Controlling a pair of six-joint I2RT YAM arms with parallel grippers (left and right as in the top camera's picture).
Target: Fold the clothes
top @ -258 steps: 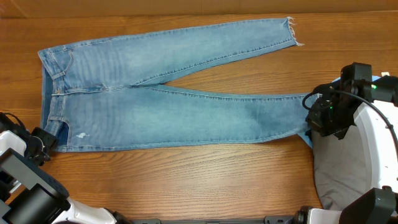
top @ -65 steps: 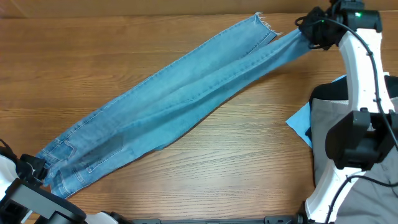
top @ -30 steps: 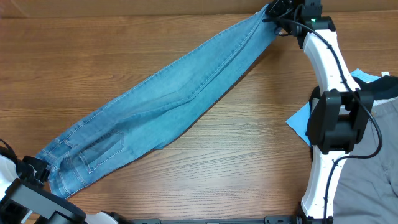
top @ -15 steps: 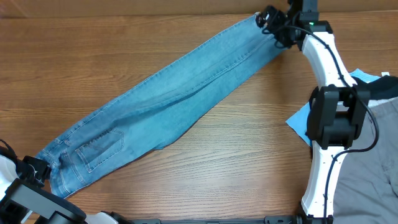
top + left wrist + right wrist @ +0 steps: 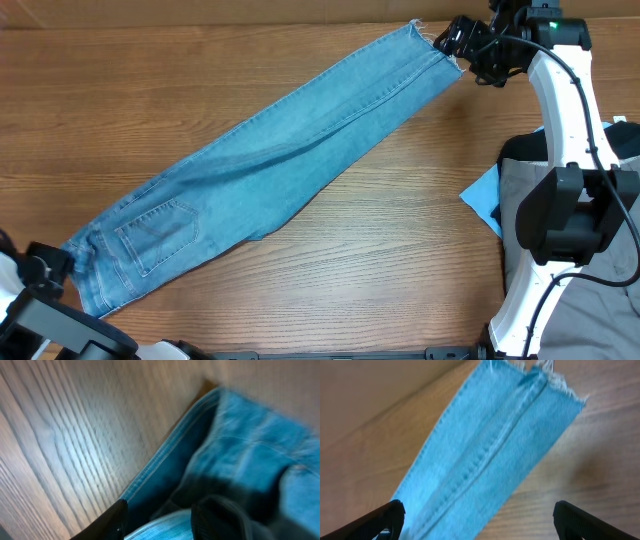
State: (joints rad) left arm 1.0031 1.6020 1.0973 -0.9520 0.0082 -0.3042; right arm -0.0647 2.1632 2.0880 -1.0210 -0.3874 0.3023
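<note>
The light-blue jeans (image 5: 270, 150) lie folded lengthwise, leg on leg, in a diagonal strip across the wood table. The waist and a back pocket (image 5: 155, 235) are at the lower left, and the frayed hems (image 5: 428, 38) at the upper right. My right gripper (image 5: 462, 40) hovers just right of the hems. It is open wide, and in the right wrist view the gripper (image 5: 479, 510) holds nothing above the hem end (image 5: 520, 415). My left gripper (image 5: 50, 265) is at the waist, jaws apart, with a fold of denim (image 5: 165, 522) lying between its fingers (image 5: 112, 517).
Grey-beige trousers (image 5: 525, 210) and a blue cloth (image 5: 483, 197) lie at the right edge under the right arm's base, with a black garment (image 5: 625, 140) beside them. Bare wood (image 5: 380, 260) stretches below the jeans, and the table's far edge runs just above the hems.
The right gripper opened, let go of the hem and drew back to the right. The left jaws stayed part open, and the waist with its pocket settled flatter on the table.
</note>
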